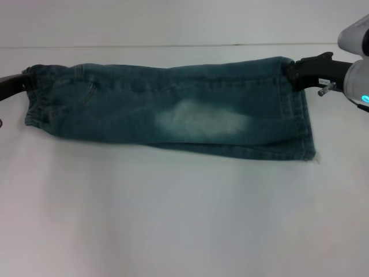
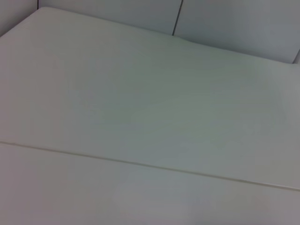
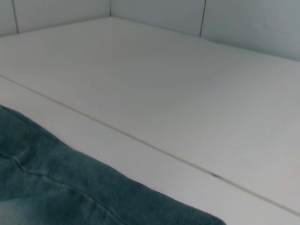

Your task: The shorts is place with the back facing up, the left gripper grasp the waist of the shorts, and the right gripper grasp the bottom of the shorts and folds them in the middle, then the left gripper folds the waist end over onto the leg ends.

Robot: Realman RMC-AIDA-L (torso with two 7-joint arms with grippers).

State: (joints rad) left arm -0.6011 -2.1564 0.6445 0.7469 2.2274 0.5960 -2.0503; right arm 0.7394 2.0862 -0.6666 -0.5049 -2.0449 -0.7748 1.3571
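Left gripper (image 1: 25,82), a plain black claw, meets the far corner of the ruffled waistband (image 1: 36,98) at the left end of the shorts (image 1: 173,109); its fingers are hidden in the cloth, so their spread cannot be told. Shorts lie folded lengthwise on the white table (image 1: 173,219), a long blue denim band running leftward to rightward, with a faded pale patch (image 1: 202,120) right of their middle. Leg ends (image 1: 304,124), the straight stitched hems, form the right end of the shorts. Right gripper (image 1: 292,74), on a black arm beside a white housing (image 1: 356,57), is clamped on the far corner of those hems, its jaws closed on the denim. Right wrist view: a denim edge lies on the table, near a thin seam (image 3: 140,140) in the table surface.
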